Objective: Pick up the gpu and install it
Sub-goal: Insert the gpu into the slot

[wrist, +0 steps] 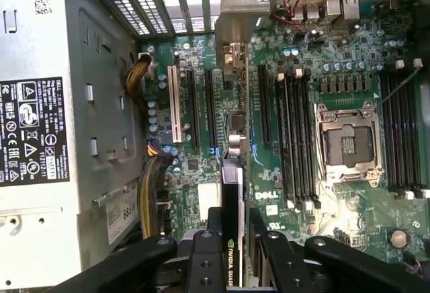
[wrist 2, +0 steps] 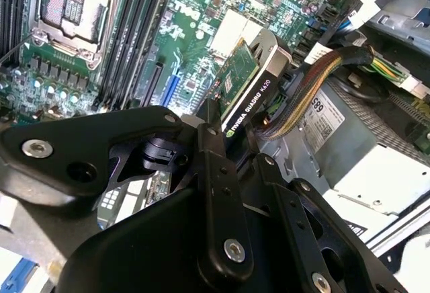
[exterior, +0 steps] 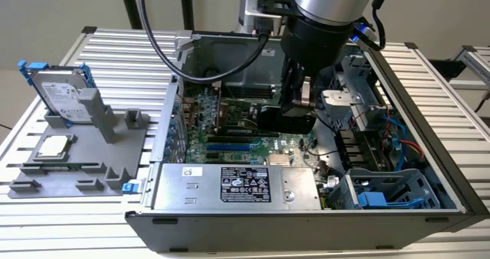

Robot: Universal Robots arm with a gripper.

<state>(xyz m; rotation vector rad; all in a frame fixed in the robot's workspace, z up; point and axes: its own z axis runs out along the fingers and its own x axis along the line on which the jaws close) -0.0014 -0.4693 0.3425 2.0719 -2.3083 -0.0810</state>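
While the gripper (wrist: 232,253) clasps the gpu (wrist: 232,172) edge-on over the motherboard (wrist: 322,58) inside the open case (exterior: 428,127), installation is underway; seating likely needs exact alignment with a slot.

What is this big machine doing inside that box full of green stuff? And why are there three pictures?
That is a robot arm working inside an open computer case. One picture comes from a camera standing off to the side; the other two come from cameras riding on the arm's wrist, looking down into the case.

The green stuff is the motherboard, the computer's main board. At the arm's end is a pincer, and it is shut on the gpu, a slim card that makes pictures for the screen. The card hangs edge-down above the long slots of the motherboard.

The silver box with the label is the power supply. Outside the case, on the exterior view's left, a grey holder keeps a hard drive standing upright.
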